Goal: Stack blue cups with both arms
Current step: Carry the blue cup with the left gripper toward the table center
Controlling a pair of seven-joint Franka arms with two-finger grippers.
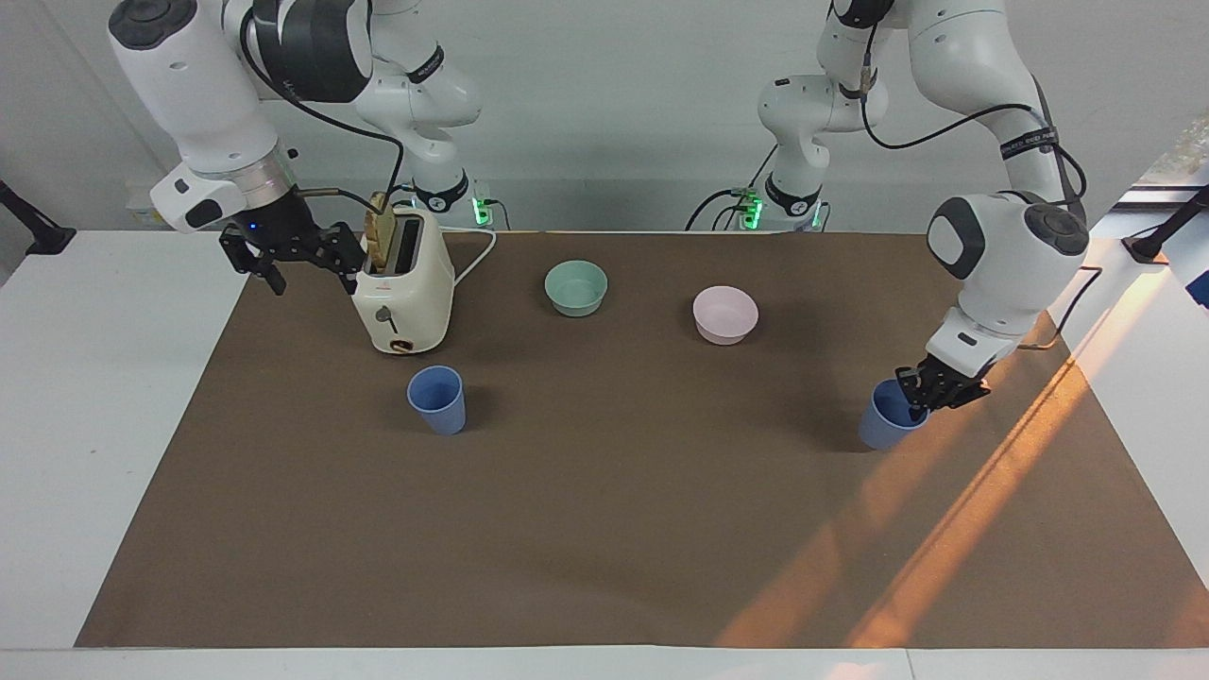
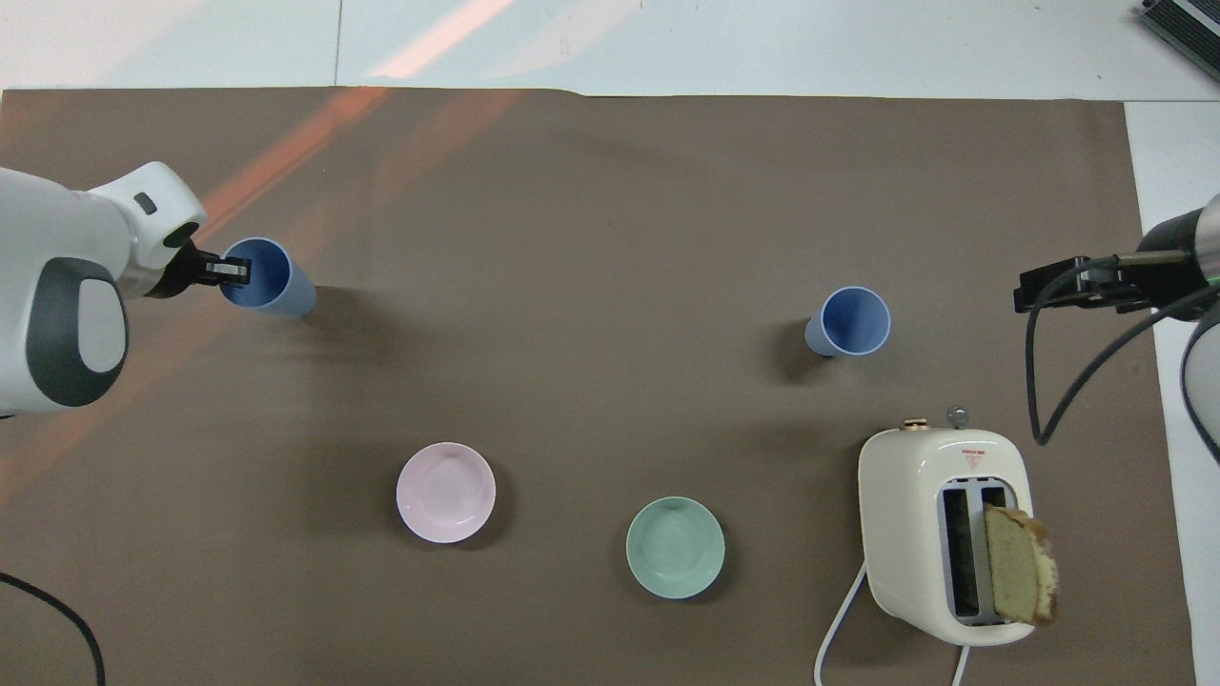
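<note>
Blue cup (image 1: 886,422) at the left arm's end of the table is pinched by its rim in the closed left gripper (image 1: 930,394); carrying it level should keep it from swinging. The second cup (image 1: 436,399) stands beside the toaster (image 1: 401,293), where the right gripper (image 1: 283,260) waits open. No writing on anything is readable.

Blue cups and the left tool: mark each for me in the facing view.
Held blue cup (image 1: 880,425): facing view, on its outer wall below the rim.
Free blue cup (image 1: 437,400): facing view, on its side wall.
Left tool (image 1: 921,395): facing view, at its fingertips on the cup's rim.
</note>
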